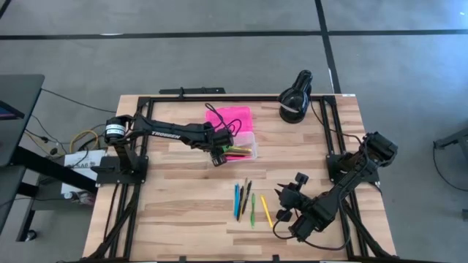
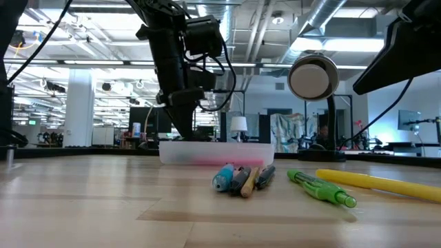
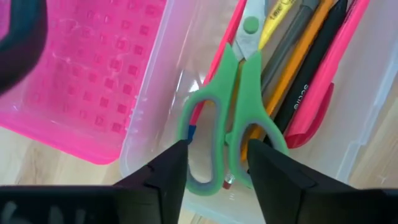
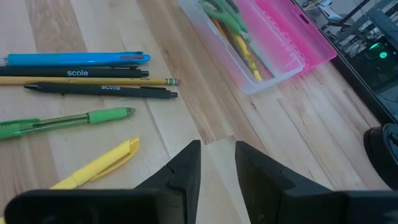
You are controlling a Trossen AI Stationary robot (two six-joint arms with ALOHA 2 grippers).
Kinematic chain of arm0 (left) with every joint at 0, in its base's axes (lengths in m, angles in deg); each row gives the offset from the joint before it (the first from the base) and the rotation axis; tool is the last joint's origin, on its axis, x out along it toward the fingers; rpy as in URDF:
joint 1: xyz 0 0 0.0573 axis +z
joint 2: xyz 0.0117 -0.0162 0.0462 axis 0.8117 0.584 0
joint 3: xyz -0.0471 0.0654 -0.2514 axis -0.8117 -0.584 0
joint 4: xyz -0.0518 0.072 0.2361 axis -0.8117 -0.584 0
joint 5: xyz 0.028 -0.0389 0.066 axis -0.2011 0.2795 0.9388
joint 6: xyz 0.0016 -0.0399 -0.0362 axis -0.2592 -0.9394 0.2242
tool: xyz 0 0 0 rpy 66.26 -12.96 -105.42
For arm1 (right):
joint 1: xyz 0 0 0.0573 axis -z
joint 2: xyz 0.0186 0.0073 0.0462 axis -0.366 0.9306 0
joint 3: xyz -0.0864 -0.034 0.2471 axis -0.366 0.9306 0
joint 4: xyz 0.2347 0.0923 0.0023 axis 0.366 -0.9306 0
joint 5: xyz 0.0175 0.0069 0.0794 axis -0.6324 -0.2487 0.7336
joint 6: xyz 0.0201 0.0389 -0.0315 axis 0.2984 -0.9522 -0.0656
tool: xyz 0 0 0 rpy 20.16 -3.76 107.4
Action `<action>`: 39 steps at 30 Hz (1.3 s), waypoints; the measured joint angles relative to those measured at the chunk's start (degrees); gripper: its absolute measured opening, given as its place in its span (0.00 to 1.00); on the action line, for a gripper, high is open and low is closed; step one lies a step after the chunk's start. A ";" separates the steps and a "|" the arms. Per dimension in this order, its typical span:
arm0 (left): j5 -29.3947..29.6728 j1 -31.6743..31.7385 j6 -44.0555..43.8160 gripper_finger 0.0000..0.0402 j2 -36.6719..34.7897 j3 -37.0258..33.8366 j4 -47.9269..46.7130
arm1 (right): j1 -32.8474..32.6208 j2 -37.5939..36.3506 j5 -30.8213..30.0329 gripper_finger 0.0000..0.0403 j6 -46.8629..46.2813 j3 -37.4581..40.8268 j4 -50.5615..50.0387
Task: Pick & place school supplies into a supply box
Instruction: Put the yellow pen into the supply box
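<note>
The left arm (image 1: pixel 172 134) reaches from its base at the table's left edge across toward the middle, wrist bent so the left gripper (image 3: pixel 216 167) points steeply downward. Its two dark fingers (image 3: pixel 169 168) stand parted, with a clear gap between them and nothing clamped there. The right arm (image 1: pixel 344 183) lies folded low along the table's right side, and the right gripper (image 4: pixel 217 163) hovers above the tabletop, fingers slightly apart and empty.
</note>
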 joint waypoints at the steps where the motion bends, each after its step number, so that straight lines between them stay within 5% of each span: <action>1: 0.00 0.00 0.32 0.42 0.00 0.00 0.00 | 0.00 0.00 0.00 0.23 0.00 0.00 0.00; 14: -1.89 -8.27 11.73 0.45 -5.05 1.68 -1.73 | 2.00 0.00 0.34 0.23 -4.97 0.00 1.93; 20: -0.30 -16.82 13.77 0.45 -11.30 -2.44 2.82 | 5.85 0.00 9.48 0.23 -3.92 0.00 7.65; 28: 11.80 -28.59 12.12 0.45 -18.33 -17.45 20.15 | 8.16 0.00 20.13 0.23 4.37 0.00 18.45; 39: 29.59 -38.11 5.47 0.45 -20.68 -27.59 32.77 | 9.97 0.52 25.17 0.27 -3.53 0.00 19.54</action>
